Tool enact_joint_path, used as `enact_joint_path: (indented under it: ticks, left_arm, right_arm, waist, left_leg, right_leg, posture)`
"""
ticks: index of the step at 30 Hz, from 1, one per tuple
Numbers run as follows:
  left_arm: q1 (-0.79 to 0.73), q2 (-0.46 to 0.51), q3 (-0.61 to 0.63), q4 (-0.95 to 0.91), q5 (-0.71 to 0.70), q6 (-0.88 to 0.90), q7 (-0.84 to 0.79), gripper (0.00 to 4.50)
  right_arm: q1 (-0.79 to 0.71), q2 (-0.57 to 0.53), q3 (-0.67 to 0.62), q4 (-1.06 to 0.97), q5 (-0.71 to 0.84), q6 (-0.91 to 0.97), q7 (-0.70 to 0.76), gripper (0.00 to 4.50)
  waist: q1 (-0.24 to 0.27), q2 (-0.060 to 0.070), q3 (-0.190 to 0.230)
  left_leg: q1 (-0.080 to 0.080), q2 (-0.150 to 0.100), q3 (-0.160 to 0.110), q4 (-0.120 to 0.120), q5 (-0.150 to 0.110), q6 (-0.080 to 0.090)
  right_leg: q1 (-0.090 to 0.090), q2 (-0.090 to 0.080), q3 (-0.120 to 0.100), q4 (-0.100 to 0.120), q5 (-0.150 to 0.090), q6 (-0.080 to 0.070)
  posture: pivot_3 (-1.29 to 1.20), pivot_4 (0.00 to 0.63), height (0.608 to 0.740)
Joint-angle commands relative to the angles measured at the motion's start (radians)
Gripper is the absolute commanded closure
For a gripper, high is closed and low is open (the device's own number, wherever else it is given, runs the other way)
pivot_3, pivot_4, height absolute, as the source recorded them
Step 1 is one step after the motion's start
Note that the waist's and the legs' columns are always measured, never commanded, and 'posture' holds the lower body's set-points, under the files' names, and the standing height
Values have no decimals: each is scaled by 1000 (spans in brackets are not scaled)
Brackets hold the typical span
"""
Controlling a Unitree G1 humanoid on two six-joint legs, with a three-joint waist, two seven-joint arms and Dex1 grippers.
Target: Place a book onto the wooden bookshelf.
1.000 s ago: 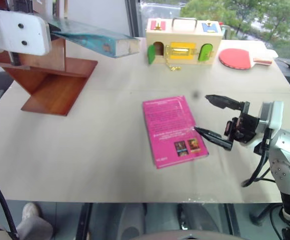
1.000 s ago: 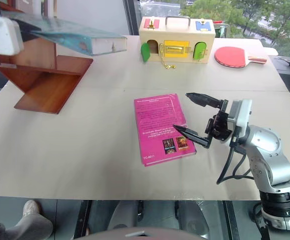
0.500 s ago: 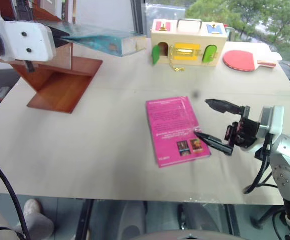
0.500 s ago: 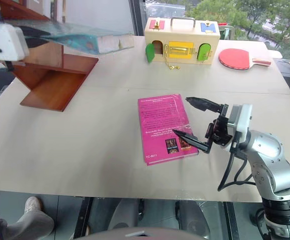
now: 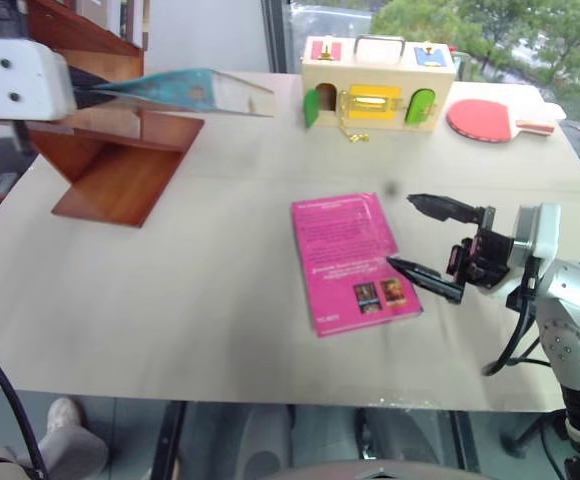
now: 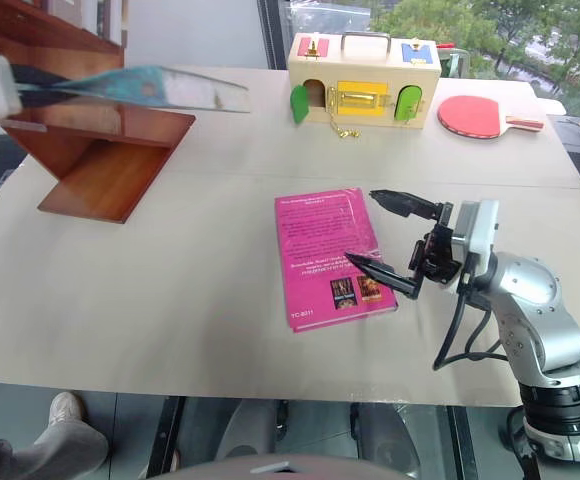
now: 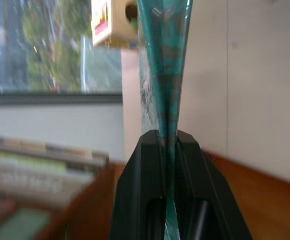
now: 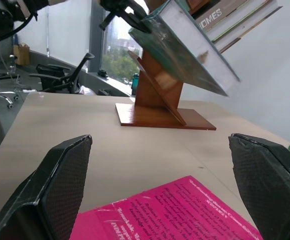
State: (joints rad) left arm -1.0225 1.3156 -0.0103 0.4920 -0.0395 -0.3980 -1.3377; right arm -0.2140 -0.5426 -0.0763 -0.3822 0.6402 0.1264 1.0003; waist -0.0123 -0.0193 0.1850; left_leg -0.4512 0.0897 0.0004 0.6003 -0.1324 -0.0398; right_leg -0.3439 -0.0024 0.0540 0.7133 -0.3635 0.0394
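Observation:
My left gripper (image 7: 168, 137) is shut on one edge of the teal-green book (image 5: 180, 88). It holds the book in the air, steeply tilted, above the slanted boards of the reddish-brown wooden bookshelf (image 5: 120, 165) at the table's far left. The book's free end reaches to the right past the shelf, and I cannot tell whether it touches the boards. My right gripper (image 5: 402, 232) stands open well above the table, pointing left. Its lower finger lies over the right edge of a magenta-pink book (image 5: 353, 260) that rests flat on the table.
A pale wooden toy box (image 5: 378, 80) with coloured doors stands at the table's far edge, and a red table-tennis paddle (image 5: 485, 118) lies to its right. More books stand on the bookshelf at the top left. The table's front edge runs close below the pink book.
My left hand has drawn back to the left with the teal book, and the book has rolled so that it shows thinner, more edge-on. The right gripper has stayed where it was.

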Motion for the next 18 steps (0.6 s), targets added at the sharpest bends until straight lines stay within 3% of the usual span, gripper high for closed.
enact_joint_path:
  ticks: [1,7,13,15,16,18]
  left_arm:
    - [-64,52,4,123,38,-74,-46,4451]
    - [-187,56,-66,414,187,-286,-12,4451]
    - [-316,44,-180,646,403,-414,161,4451]
    - [-344,42,-200,680,438,-423,187,3699]
    - [-350,44,-204,696,448,-421,203,3547]
    - [-356,46,-202,720,459,-418,230,2631]
  right_arm:
    - [-14,5,-5,-13,3,-20,10,0]
    - [-3,6,-9,-28,6,-16,7,0]
    - [26,7,-10,-57,8,-12,-11,0]
    - [34,7,-12,-64,9,-12,-15,0]
    - [39,7,-13,-69,10,-12,-18,0]
    - [46,7,-14,-74,10,-12,-21,0]
  waist:
    - [2,0,0]
    - [-1,0,0]
    - [-3,0,0]
    - [-3,-1,0]
    - [-4,-1,0]
    - [-3,-1,0]
  left_leg:
    - [0,0,0,0,0,0]
    - [0,0,0,0,0,0]
    - [0,0,1,0,0,0]
    - [0,0,1,0,0,0]
    - [0,0,2,0,0,0]
    - [1,0,2,-1,0,0]
  right_leg:
    - [0,0,-1,0,0,0]
    - [0,0,0,0,0,0]
    - [-1,0,1,0,0,0]
    - [-1,0,1,0,0,0]
    - [-1,0,1,0,0,0]
    - [-1,0,1,0,0,0]
  posture:
    - [0,150,740]
    - [0,150,740]
    - [0,150,740]
    - [0,150,740]
    - [0,150,740]
    - [0,150,740]
